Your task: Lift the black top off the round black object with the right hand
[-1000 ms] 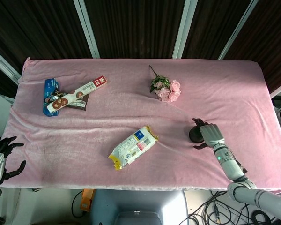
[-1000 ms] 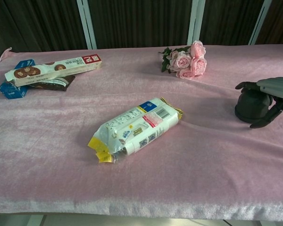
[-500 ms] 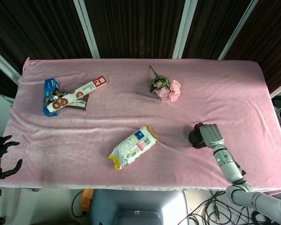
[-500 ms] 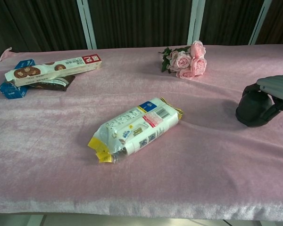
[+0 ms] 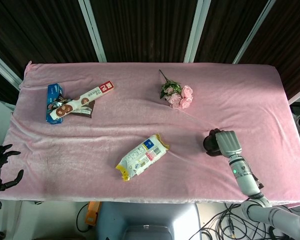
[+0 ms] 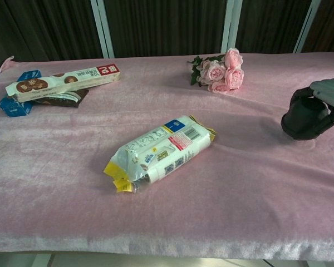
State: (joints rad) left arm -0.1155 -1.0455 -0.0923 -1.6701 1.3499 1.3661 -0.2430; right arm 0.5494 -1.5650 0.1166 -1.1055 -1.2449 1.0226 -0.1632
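On one pink table [image 5: 260, 95], the right hand [image 5: 227, 143] grips one round black object [image 5: 211, 142].

1. the pink tablecloth [image 5: 90, 145] looks like soft velvety cloth, with a faint sheen and shallow wrinkles.
2. the snack packet [image 6: 158, 152] is glossy crinkled plastic film, printed white, blue and yellow.
3. the long biscuit box [image 6: 61, 81] looks like smooth printed card; the blue box [image 6: 15, 104] beside it likewise.
4. the round black object [image 6: 303, 118] is matt, dark and smooth.
5. the right hand [image 5: 227, 144] has a smooth grey shell, hard plastic or metal, with dark fingers [image 6: 323, 111].
6. the rose bunch [image 6: 218, 70] has soft matt petals.
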